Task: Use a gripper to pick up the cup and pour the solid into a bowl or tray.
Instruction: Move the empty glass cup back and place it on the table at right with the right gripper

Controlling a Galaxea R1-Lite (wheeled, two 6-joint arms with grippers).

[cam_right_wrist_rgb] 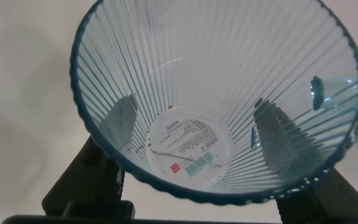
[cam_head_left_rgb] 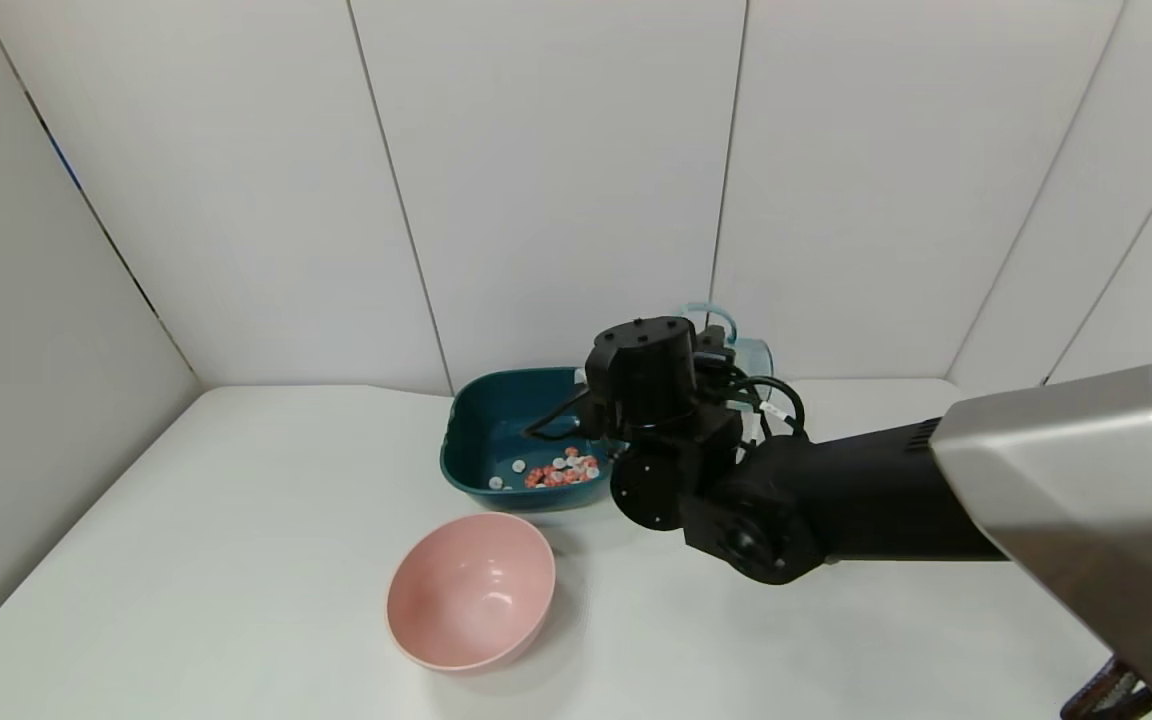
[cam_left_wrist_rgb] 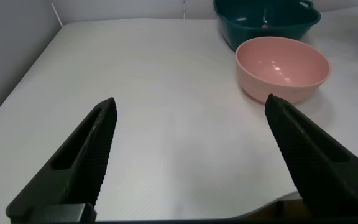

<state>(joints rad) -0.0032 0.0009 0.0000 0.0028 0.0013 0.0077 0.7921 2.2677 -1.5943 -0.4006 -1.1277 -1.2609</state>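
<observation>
My right gripper [cam_head_left_rgb: 714, 368] is shut on the cup [cam_head_left_rgb: 748, 352], a ribbed light-blue transparent mug, and holds it in the air just right of the dark teal basin [cam_head_left_rgb: 481, 420]. In the right wrist view the cup [cam_right_wrist_rgb: 216, 93] is empty, with its label bottom showing. The gripper [cam_right_wrist_rgb: 197, 127] clamps the cup's outer walls, and the fingers [cam_right_wrist_rgb: 124, 115] show through the plastic. The solid [cam_head_left_rgb: 561, 468], small orange-red, pink and white discs, lies in the basin's front right part. My left gripper [cam_left_wrist_rgb: 190, 102] is open and empty over bare table, outside the head view.
A round pink bowl [cam_head_left_rgb: 471, 590] stands empty in front of the basin; it also shows in the left wrist view [cam_left_wrist_rgb: 283, 65], with the basin [cam_left_wrist_rgb: 266, 22] behind it. White walls close the table at the back and left.
</observation>
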